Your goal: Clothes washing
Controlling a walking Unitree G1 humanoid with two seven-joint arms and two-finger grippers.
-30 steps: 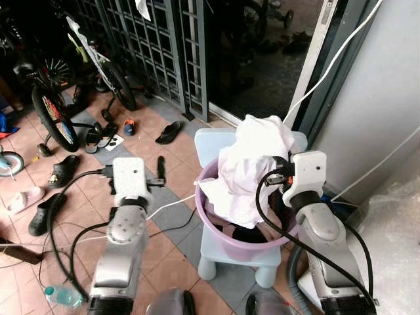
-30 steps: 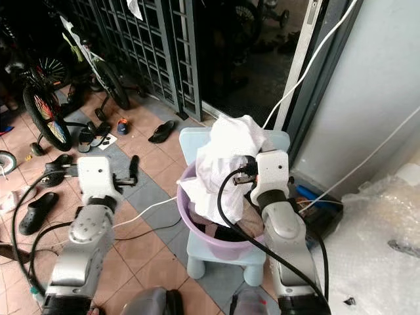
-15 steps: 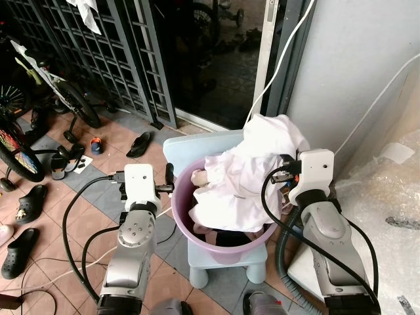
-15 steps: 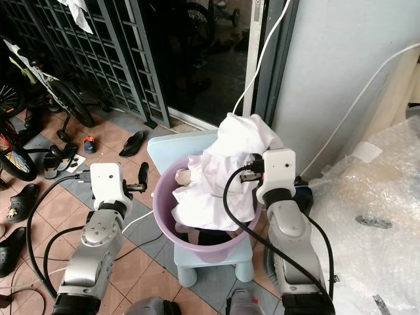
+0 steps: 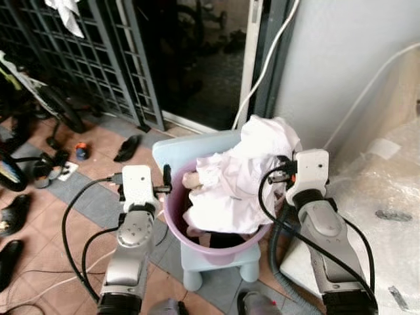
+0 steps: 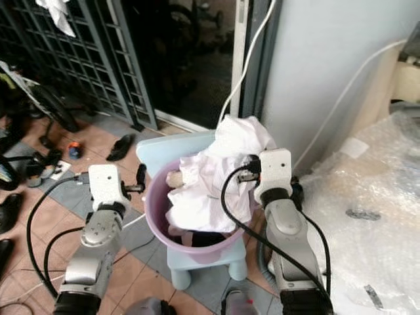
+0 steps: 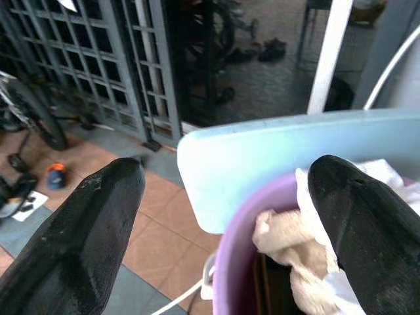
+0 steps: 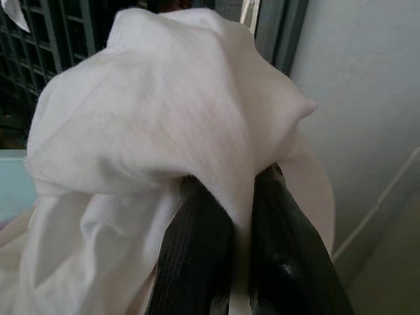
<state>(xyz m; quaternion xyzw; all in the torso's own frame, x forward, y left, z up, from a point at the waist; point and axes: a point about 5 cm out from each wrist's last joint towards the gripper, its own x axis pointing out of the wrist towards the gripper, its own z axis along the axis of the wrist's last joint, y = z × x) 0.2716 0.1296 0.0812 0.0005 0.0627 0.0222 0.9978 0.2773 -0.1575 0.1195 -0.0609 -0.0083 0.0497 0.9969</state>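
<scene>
— Two grippers to report, so where does your right gripper [image 8: 226,262] stand?

— Your right gripper has its two black fingers [image 8: 197,256] pinched together on a fold of the white garment [image 5: 252,164], and the cloth bulges up above the fingertips. It holds that fold raised over the far right side of the purple basin [image 5: 216,243].

— And the rest of the garment?

— It drapes from the held fold down and across the basin, covering most of its opening. Under it you see a cream-coloured cloth [image 7: 282,239] near the rim, and darker laundry lower in the basin.

— Your left gripper [image 7: 230,197]?

— Its fingers are spread wide apart and hold nothing. It hovers just beside the basin's left rim, level with the back of the chair.

— What carries the basin?

— A pale blue plastic chair [image 5: 190,147] on the tiled floor [image 5: 79,197]. Behind it stand a dark metal gate [image 5: 111,59] and a grey wall [image 5: 335,59] with a white cable [image 5: 266,59]. Sandals [image 5: 128,147] lie to your left, and clear plastic sheeting [image 5: 387,190] lies to your right.
</scene>
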